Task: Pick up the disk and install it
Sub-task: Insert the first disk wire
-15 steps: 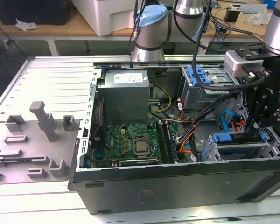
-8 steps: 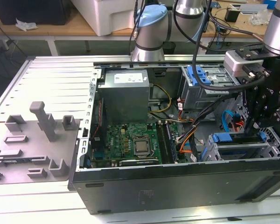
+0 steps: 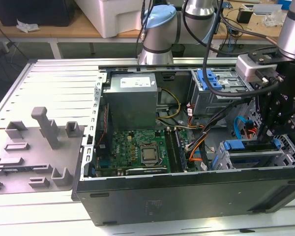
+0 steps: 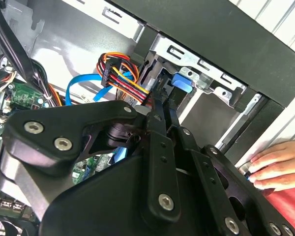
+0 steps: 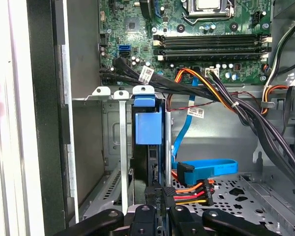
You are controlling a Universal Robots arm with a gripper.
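Observation:
The disk (image 3: 248,146), a drive in a blue plastic caddy, sits edge-up in the metal drive cage (image 3: 226,160) at the exterior view's right, near the front of the open computer case. My gripper (image 3: 266,132) hangs right above it, black fingers reaching down onto the caddy's top edge. In the first wrist view the disk (image 5: 148,125) stands in its slot between the cage rails, and my gripper (image 5: 157,194) is shut on its near edge. In the second wrist view the gripper (image 4: 163,105) points at the blue caddy tab (image 4: 181,82).
A grey power supply box (image 3: 132,98) and the green motherboard (image 3: 137,150) lie left of the cage. An upper bay holds a blue bracket (image 3: 211,81). Orange-yellow power cables (image 5: 191,191) and a blue data cable (image 5: 206,167) lie beside the slot. A person's hand (image 4: 278,167) rests outside the case.

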